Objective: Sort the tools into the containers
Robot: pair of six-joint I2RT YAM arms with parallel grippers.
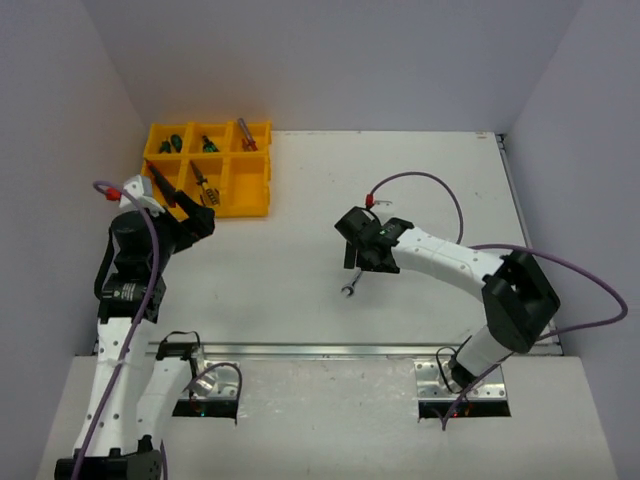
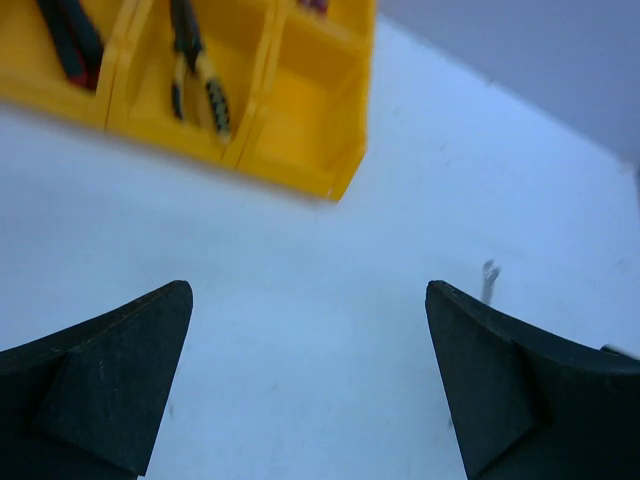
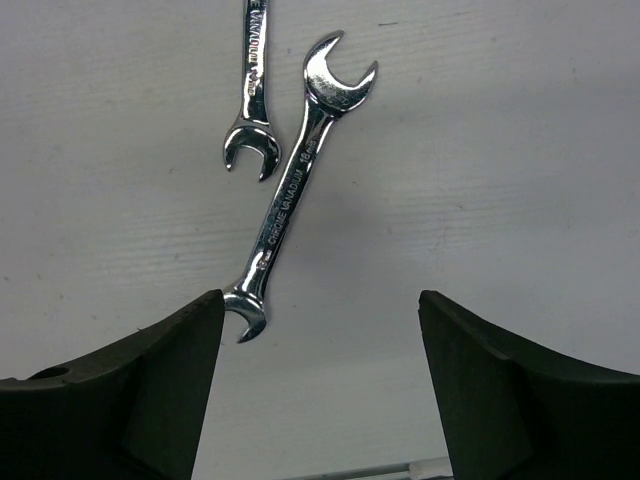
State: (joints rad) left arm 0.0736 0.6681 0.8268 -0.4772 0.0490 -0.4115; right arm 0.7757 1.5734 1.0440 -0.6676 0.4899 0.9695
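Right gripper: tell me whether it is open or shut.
Open. The right gripper hangs over two wrenches, fingers wide apart, clamping neither.

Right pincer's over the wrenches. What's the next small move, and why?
Probably lower the right pincer onto the near end of the long wrench. Its jaws stand open and empty, and that end lies between them. The short wrench lies close beside the far half only, so a low grip should take one tool.
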